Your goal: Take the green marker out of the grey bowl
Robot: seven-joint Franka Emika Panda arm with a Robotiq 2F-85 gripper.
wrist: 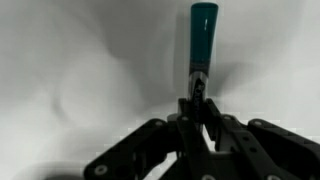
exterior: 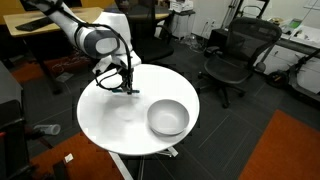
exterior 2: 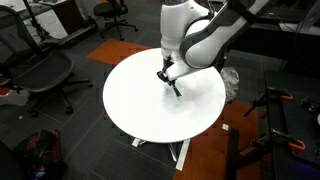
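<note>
My gripper (exterior: 127, 82) is shut on the green marker (wrist: 203, 35), a slim teal pen whose end sticks out past the fingertips (wrist: 198, 97) in the wrist view. In both exterior views the marker (exterior 2: 176, 89) is held about level, just above or touching the white round table (exterior: 115, 120). The grey bowl (exterior: 168, 117) stands empty on the table, apart from the gripper. I cannot see the bowl in the exterior view from the opposite side, nor in the wrist view.
Black office chairs (exterior: 232, 60) stand round the table, with another chair (exterior 2: 40, 70) beside it. A desk (exterior: 40, 25) is behind the arm. Orange carpet (exterior: 290, 150) lies on the floor.
</note>
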